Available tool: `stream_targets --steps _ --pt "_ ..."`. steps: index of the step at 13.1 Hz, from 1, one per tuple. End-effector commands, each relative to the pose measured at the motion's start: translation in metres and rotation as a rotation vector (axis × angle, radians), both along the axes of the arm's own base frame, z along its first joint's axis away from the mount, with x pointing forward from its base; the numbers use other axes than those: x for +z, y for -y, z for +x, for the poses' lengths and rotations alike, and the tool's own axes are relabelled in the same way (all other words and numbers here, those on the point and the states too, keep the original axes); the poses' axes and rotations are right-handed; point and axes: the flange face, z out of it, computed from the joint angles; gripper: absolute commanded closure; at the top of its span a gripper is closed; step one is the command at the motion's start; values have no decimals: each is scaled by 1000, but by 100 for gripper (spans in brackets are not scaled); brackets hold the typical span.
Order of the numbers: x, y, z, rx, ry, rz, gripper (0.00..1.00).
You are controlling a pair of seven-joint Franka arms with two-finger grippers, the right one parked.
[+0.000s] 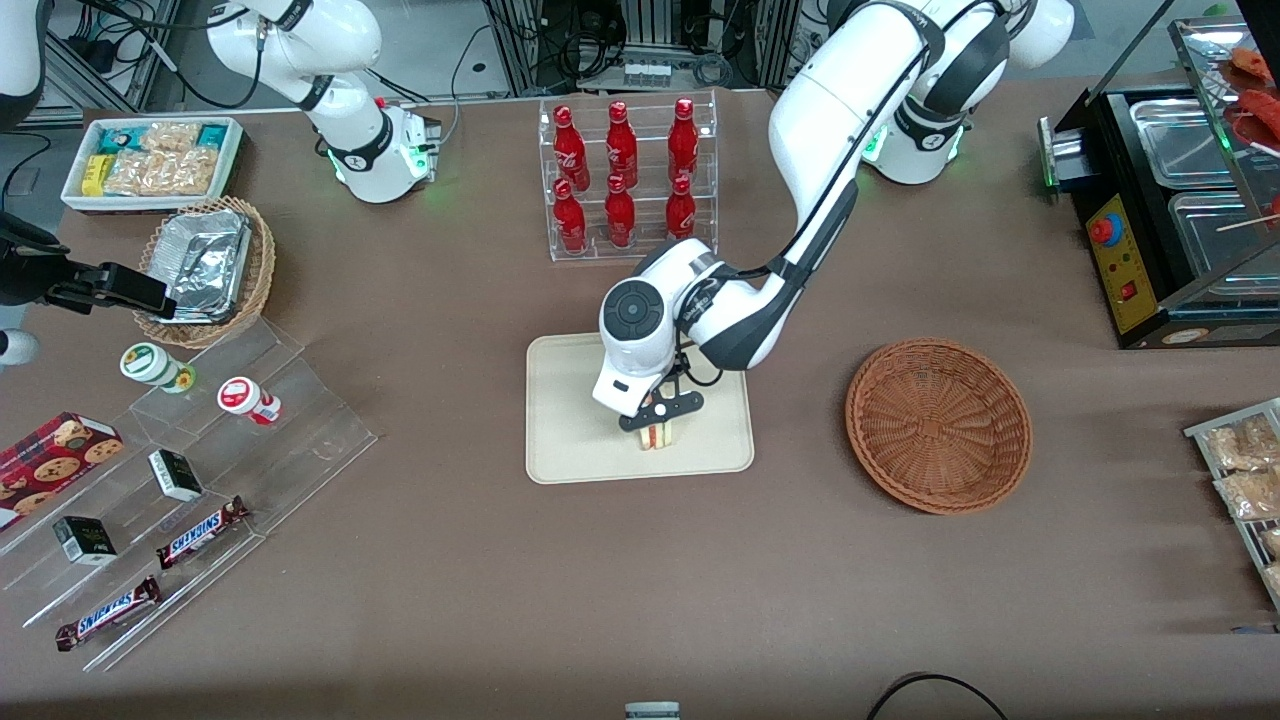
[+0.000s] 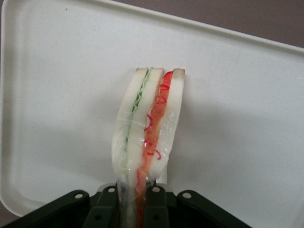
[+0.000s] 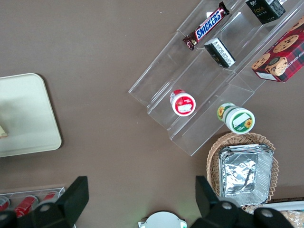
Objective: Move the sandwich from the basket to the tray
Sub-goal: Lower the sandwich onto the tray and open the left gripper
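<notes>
Sandwich held on edge over the tray, at about 5 o'clock from the tray's centre in the front view, whether resting on the tray floor or just above it not determinable. Pincer closed on the sandwich, one finger against each bread face, gripping the end nearest the wrist camera. Bread slices bowed inward at the grip and curved along their length: judged soft, light and easily crushed, with a clear film wrap likely to be slippery. Green and red filling layers visible at the cut edge. Best hold judged to be across the two flat bread faces, low and near mid-length, with gentle pressure only. Basket empty on the worktop, at 3 o'clock from the tray, well apart.
</notes>
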Motion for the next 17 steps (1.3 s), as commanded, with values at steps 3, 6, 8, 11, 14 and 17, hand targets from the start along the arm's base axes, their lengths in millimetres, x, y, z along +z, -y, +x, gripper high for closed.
stream_targets --steps 3,6,8,11,14,17 --pt "3 8 1 16 10 4 0" --pt "5 9 1 14 13 2 0" --pt "14 8 2 7 20 -2 0" --pt "50 1 13 20 48 -28 0" --pt "92 -6 11 16 50 -15 0" --pt "138 -16 12 20 98 -20 0"
